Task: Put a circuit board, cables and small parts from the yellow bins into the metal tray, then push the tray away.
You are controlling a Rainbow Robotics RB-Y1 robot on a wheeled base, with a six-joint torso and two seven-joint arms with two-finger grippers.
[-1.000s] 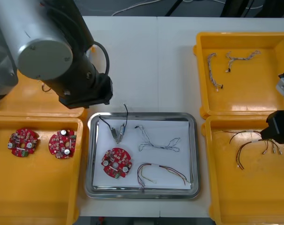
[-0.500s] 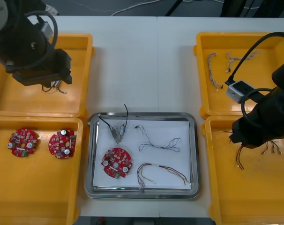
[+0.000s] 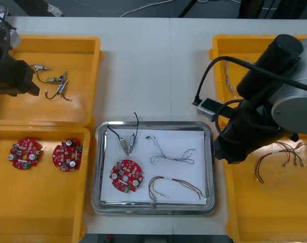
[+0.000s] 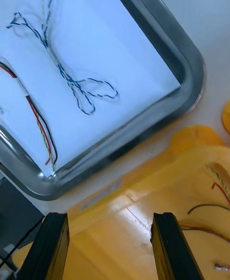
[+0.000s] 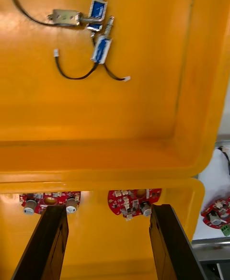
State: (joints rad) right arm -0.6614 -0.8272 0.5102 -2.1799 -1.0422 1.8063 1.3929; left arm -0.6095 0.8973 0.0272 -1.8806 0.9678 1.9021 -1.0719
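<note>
Nearest the robot, the shiny rectangular metal tray [image 3: 98,167], white inside, sits between the two near bins. It holds a round red circuit board [image 3: 126,176], a red and yellow cable [image 3: 176,186], a twisted blue and white cable [image 3: 171,154] and two small metal parts [image 3: 128,143] with black leads. The near left yellow bin [image 3: 37,202] holds two more red boards [image 3: 25,153]. The near right yellow bin [image 3: 275,212] holds loose red and yellow cables [image 3: 277,154]. The right gripper [image 4: 106,215] hangs over that bin's inner edge, just beside the tray's right rim, its black fingers spread apart with nothing between them. Farther off, the left gripper [image 5: 106,210] hovers over the wall between the two left bins, fingers likewise apart and empty. The far left yellow bin [image 3: 77,101] holds further metal parts [image 3: 52,83] with black leads.
</note>
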